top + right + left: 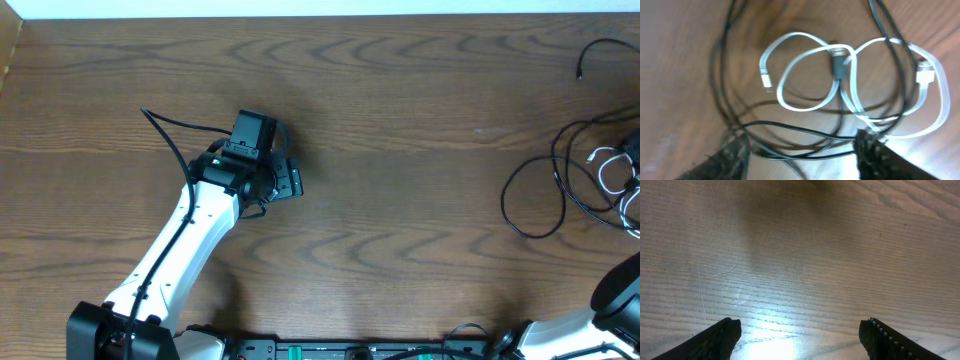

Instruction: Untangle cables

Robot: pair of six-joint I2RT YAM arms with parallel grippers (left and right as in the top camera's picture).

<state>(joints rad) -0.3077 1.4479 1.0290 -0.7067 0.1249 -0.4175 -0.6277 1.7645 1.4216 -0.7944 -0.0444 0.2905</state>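
The cables lie in a tangle at the table's far right edge: black cables point(545, 190) in long loops, with a thinner white cable point(608, 172) coiled among them. In the right wrist view the white cable point(925, 75) makes overlapping loops crossed by black cables point(797, 128). My right gripper point(800, 157) is open just over this tangle. Two black strands run across the gap between its fingers point(880, 160), which grip nothing. My left gripper point(288, 180) hangs open over bare wood point(800, 280) at the table's left centre, far from the cables.
A black plug end point(580, 72) of one cable reaches toward the back right corner. The right arm point(620, 295) enters from the bottom right. The robot base rail point(350, 350) runs along the front edge. A light wall edge point(10, 50) borders the left.
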